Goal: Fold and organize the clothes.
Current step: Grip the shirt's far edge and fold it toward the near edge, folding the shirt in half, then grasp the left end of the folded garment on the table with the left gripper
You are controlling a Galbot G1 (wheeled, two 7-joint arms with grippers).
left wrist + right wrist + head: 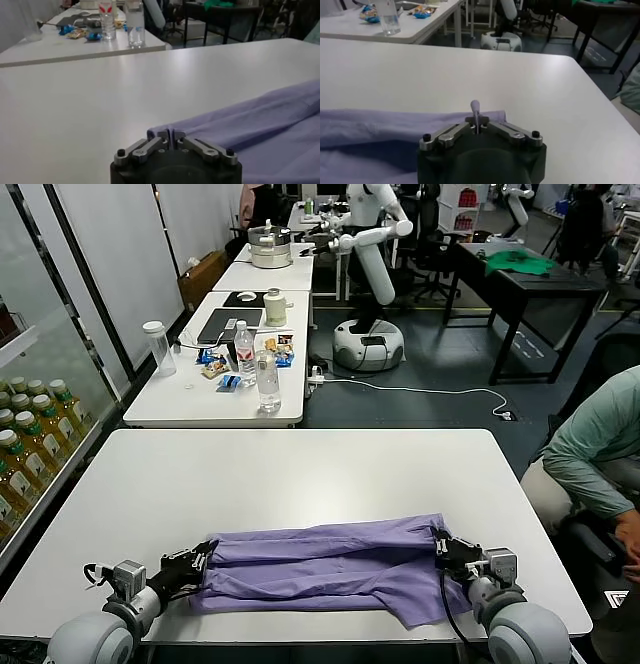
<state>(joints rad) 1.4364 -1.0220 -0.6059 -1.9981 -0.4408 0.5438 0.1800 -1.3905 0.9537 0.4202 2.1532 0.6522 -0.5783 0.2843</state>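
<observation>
A lavender-purple T-shirt (330, 569) lies bunched in a long band across the near part of the white table (290, 474), plain side up. My left gripper (203, 562) is shut on the shirt's left end; the left wrist view shows the cloth (240, 125) pinched between its closed fingers (170, 134). My right gripper (440, 546) is shut on the shirt's right end; the right wrist view shows a fold of cloth (475, 106) sticking up between its fingers (478, 122), the rest of the shirt (380, 130) spread beside it.
A second white table (215, 399) behind holds bottles (267, 380), a laptop and snacks. Another robot (372, 274) stands farther back. A seated person (600, 454) is at the right edge. A shelf of drink bottles (25, 444) is at the left.
</observation>
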